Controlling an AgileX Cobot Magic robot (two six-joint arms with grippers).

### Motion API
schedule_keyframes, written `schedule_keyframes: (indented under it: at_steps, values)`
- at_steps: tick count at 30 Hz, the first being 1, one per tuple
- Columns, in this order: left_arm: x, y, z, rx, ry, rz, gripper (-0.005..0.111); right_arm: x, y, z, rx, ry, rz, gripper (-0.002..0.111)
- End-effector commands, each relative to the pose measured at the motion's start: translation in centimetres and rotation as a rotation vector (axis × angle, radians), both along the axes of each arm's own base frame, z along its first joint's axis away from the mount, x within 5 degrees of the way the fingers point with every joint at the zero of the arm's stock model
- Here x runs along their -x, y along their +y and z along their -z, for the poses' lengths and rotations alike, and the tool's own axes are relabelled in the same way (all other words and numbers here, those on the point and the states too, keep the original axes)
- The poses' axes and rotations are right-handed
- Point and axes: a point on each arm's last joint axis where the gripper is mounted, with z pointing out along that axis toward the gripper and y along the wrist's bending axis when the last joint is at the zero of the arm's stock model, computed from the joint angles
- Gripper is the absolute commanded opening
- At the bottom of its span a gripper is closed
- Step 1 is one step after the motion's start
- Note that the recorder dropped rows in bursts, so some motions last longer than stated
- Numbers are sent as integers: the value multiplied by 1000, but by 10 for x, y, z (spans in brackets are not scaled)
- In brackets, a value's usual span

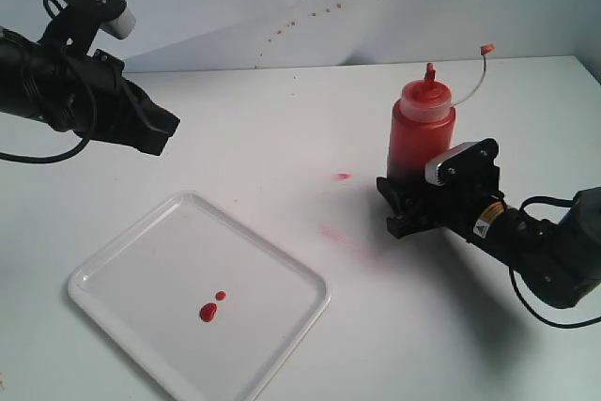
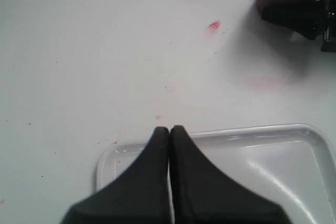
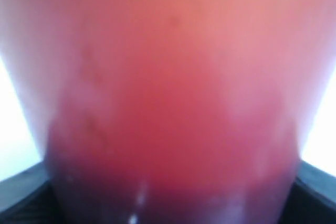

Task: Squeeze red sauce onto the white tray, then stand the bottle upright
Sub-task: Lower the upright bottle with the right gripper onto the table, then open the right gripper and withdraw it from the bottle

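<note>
Finishing second step: red sauce point(image 1: 208, 312) lies as two blobs on white tray point(image 1: 150, 279), near left. Pink smears point(image 1: 338, 235) on table point(image 1: 282, 119) just beyond tray. Bottle point(image 1: 420, 133) upright, right of centre; my right pincer point(image 1: 413, 199) clasps its base, jaws touching both sides. Next: open, back off level, no tipping. My left pincer point(image 1: 164, 133) far left, raised, closed, empty. Retreat path looks unobstructed.

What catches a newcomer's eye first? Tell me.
The red squeeze bottle stands upright at the right of the table, its base between the fingers of the right gripper. Two red sauce blobs lie on the white tray at lower left, and the left gripper hovers shut at upper left.
</note>
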Motion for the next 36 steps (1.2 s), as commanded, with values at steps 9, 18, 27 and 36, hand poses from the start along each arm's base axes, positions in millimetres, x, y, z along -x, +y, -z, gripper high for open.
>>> schedule_keyframes:
  at_steps: [9, 18, 27, 36]
  values:
    - [0, -2, -4, 19, -6, -16, 0, -1, 1, -9, -16, -61, -30, 12]
    - [0, -2, -4, 19, -6, -16, 0, -1, 1, -8, -22, -55, -30, 59]
    - [0, -2, -4, 19, -6, -16, 0, -2, 1, -8, -23, -54, -22, 85]
    - [0, -2, -4, 19, -6, -16, 0, -2, 1, -8, -29, -51, -20, 90]
